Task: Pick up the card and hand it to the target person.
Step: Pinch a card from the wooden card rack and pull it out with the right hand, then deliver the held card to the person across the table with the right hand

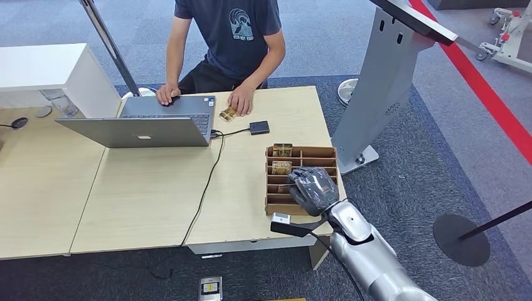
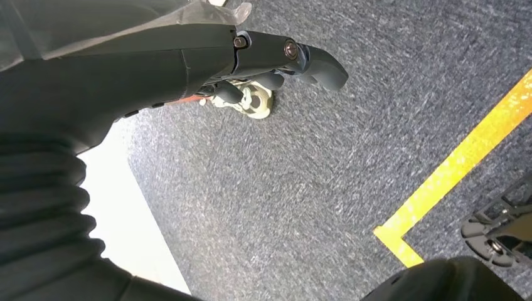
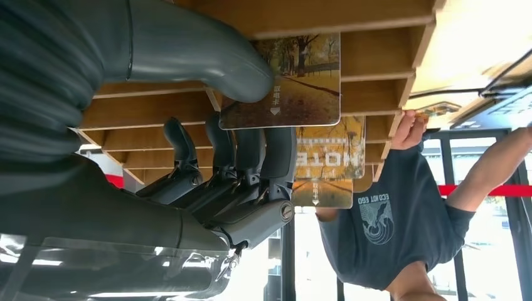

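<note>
head view: three cards upright in the slotted box, one by the laptop.

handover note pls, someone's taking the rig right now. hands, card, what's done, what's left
Right hand: over the wooden card rack, thumb and fingers on either side of the nearest card; card not lifted out yet.
Left hand: hanging above the carpet, holds nothing that I can see.
Two other cards stand in the rack's farther slots; one more lies by the person's hand.
Done: reach to the rack.
Left: close on the card, lift it, hand it to the seated person.
</note>
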Controlling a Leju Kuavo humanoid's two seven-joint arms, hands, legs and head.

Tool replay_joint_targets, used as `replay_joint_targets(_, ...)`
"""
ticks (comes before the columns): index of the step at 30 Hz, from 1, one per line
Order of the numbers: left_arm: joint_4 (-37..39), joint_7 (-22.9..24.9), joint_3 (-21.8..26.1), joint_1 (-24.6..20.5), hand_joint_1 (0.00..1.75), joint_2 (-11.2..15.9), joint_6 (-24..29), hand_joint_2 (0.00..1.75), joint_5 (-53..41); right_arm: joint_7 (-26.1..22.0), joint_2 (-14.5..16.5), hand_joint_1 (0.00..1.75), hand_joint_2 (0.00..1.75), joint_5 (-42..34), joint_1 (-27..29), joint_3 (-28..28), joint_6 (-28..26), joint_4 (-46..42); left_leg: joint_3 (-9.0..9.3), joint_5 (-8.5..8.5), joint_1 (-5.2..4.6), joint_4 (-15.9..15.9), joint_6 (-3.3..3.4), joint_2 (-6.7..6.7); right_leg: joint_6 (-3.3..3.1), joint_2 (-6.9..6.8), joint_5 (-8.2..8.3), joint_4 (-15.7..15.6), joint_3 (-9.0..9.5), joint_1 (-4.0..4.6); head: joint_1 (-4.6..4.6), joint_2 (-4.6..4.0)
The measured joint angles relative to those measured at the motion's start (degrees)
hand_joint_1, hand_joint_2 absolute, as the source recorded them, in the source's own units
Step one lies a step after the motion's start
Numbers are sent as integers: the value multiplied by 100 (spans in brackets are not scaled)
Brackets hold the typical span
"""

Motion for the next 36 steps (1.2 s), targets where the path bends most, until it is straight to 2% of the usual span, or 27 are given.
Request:
replay_joint_targets(4, 0, -2, 0, 24, 0, 4, -32, 175, 39, -117, -129, 127, 175, -244, -20, -120, 244, -428, -2, 0, -1, 0, 0, -1, 0, 0, 0, 0, -1, 0, 0, 0)
replay_joint_targets(14, 0, -49, 0, 58, 0, 14, -54, 175, 163, -183, -591, 127, 175, -1335, -658, -614, 1679, -2185, -3, 0, -4, 2, 0, 0, 0, 0, 1, 0, -4, -2, -1, 0)
replay_joint_targets(21, 0, -55, 0, 47, 0, 14, -42, 175, 197, -345, -687, 127, 175, -1992, -1199, -715, 1921, -2849, -6, 0, -2, 1, 0, 0, 0, 0, 0, 3, -5, -2, 0, 0)
replay_joint_targets(25, 0, -31, 0, -7, 0, 13, -88, 175, 130, -839, -546, 127, 175, -2333, -1673, -680, 1704, -2479, -9, 1, -1, 0, -1, -1, 0, 0, 0, 6, -5, -1, 0, 0)
replay_joint_targets(30, 0, 19, 0, -126, 0, 7, -143, 175, -15, -1440, -127, 127, 175, -2494, -2286, -561, 1242, -1304, -11, 6, 1, 0, -6, -2, -2, -1, 2, 8, -5, 0, 0, 0)
replay_joint_targets(36, 0, 69, 0, -218, 0, -5, -189, 175, -172, -1537, 403, 127, 175, -2299, -2773, -373, 951, 141, -15, 6, 3, 0, -7, -3, -3, -1, 1, 9, -10, 2, 0, 0)
